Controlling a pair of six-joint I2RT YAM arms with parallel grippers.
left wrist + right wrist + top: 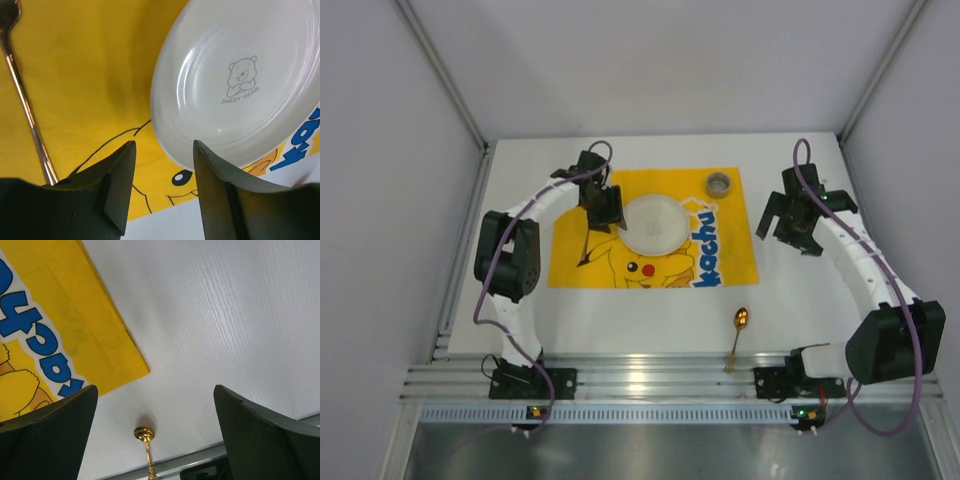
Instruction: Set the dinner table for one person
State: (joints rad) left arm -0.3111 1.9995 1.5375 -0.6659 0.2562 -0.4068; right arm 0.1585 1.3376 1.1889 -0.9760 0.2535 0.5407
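Note:
The dinner table [520,310] is a white tabletop with a yellow Pikachu cloth [582,195] spread in its middle. A white plate [658,222] with a bear print lies on the cloth, and a thin copper fork [587,248] lies to its left. My left gripper [604,218] hovers open between fork and plate, holding nothing; in the left wrist view its gripper [164,145] frames the plate [240,85] and fork [25,110]. My right gripper [782,233] hangs wide open and empty right of the cloth. A gold spoon [738,335] lies near the front edge.
A small grey cup [720,184] stands on the cloth's far right corner. The right wrist view shows the right gripper [155,390] above the spoon [145,436], the cloth corner [65,335] and bare table [225,315]. An aluminium rail [650,378] runs along the near edge; walls enclose the table.

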